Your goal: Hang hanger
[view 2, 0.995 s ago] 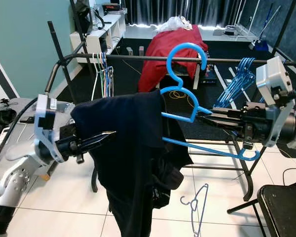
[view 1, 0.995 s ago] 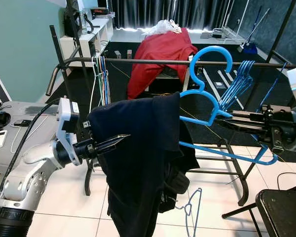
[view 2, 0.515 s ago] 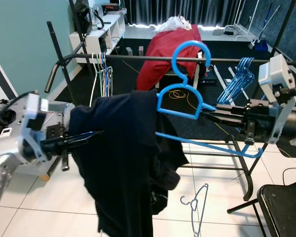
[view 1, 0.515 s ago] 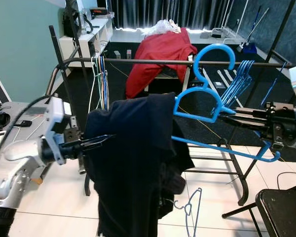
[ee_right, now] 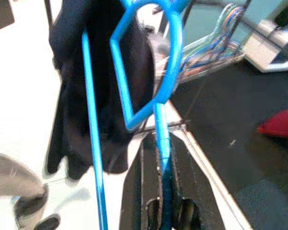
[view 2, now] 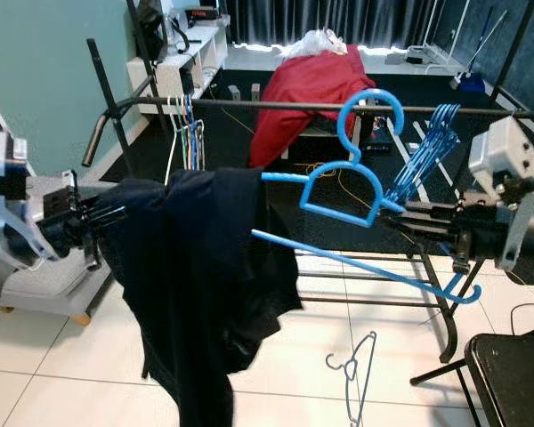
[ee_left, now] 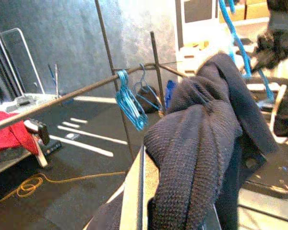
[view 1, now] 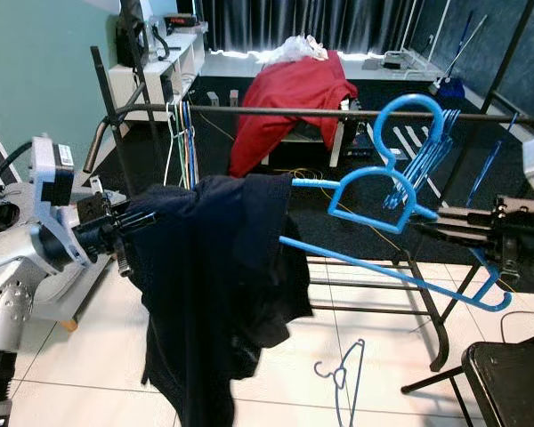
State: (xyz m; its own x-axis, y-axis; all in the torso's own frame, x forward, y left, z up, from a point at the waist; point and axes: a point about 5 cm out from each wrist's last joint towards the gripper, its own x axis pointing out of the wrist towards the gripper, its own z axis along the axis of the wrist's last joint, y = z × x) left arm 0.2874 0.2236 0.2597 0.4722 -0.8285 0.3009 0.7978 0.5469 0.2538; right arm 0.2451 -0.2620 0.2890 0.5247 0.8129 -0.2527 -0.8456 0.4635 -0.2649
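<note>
A blue plastic hanger is held tilted in mid-air, its hook just in front of the black rack rail without being on it. My right gripper is shut on the hanger's right shoulder, and the right wrist view shows the hanger clamped in my right gripper. A dark navy garment hangs from the hanger's left arm, partly slid off it. My left gripper is shut in the garment's left edge; its fingers show in front of the cloth.
Several blue hangers hang on the rail at the right, and coloured ones at the left. A red cloth lies behind the rail. A loose hanger is on the tiled floor. A black chair stands at the lower right.
My left gripper has drawn back to the left, pulling the garment along the hanger. My right gripper has carried the hanger to the right, and part of its left arm now shows.
</note>
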